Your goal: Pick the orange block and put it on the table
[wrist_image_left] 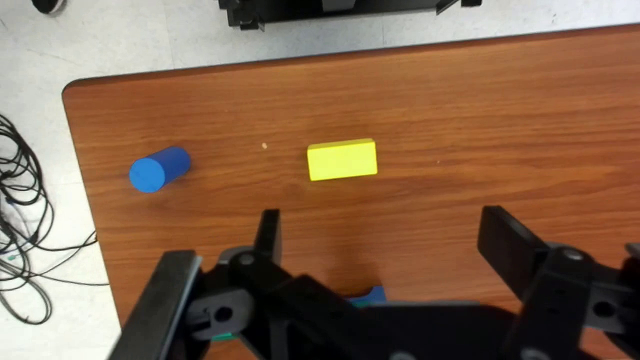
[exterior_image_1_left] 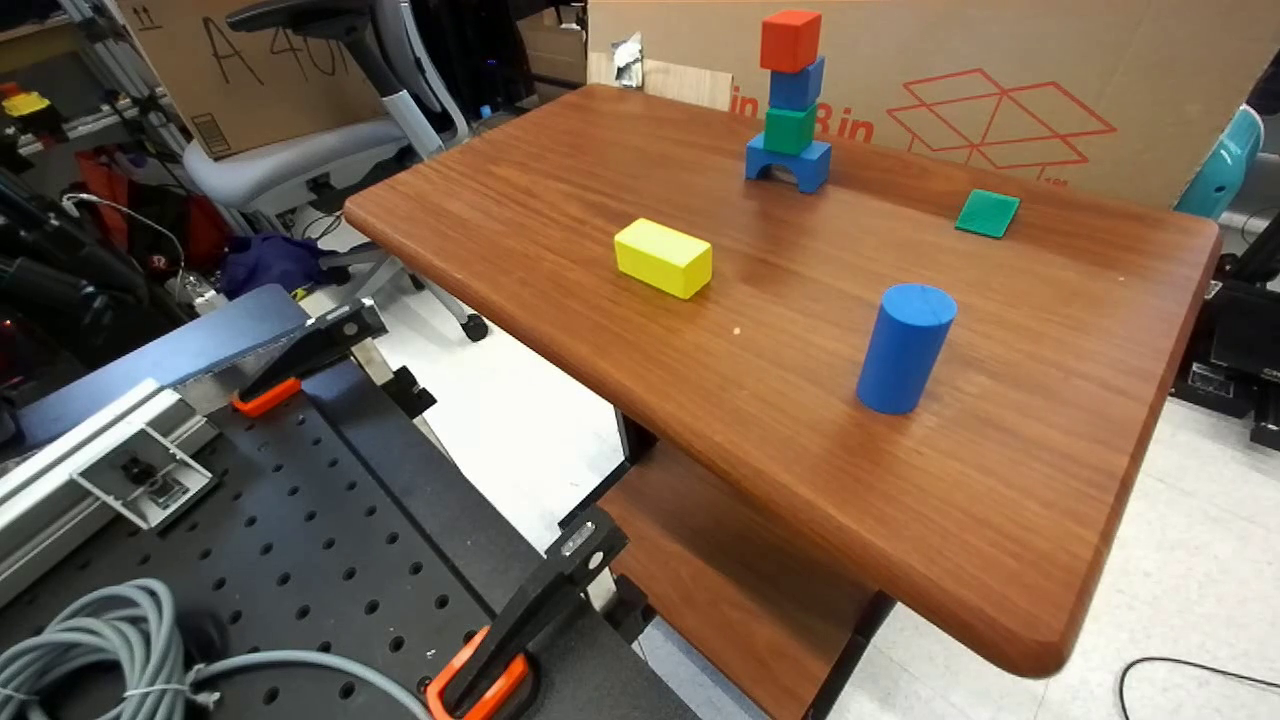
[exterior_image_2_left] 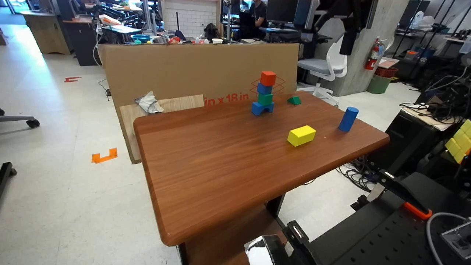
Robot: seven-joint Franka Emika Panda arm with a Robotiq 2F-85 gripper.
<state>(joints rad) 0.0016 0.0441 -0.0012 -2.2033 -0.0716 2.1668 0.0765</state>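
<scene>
The orange block [exterior_image_1_left: 790, 40] is a small orange-red cube at the top of a stack, and it also tops the stack in an exterior view [exterior_image_2_left: 268, 78]. Under it are a blue cube [exterior_image_1_left: 796, 86], a green cube [exterior_image_1_left: 789, 129] and a blue arch [exterior_image_1_left: 788, 163] standing on the brown wood-grain table [exterior_image_1_left: 560, 170]. In the wrist view my gripper [wrist_image_left: 382, 212] is open and empty above the table, with its fingers wide apart. Part of the blue arch [wrist_image_left: 372, 294] shows behind the gripper body. The orange block is hidden in the wrist view.
A yellow block [exterior_image_1_left: 663, 258], a blue cylinder [exterior_image_1_left: 906, 349] and a green wedge [exterior_image_1_left: 988, 213] are also on the table. A large cardboard sheet [exterior_image_2_left: 176, 70] stands behind the table. A black perforated bench [exterior_image_1_left: 330, 540] with clamps is in front of it.
</scene>
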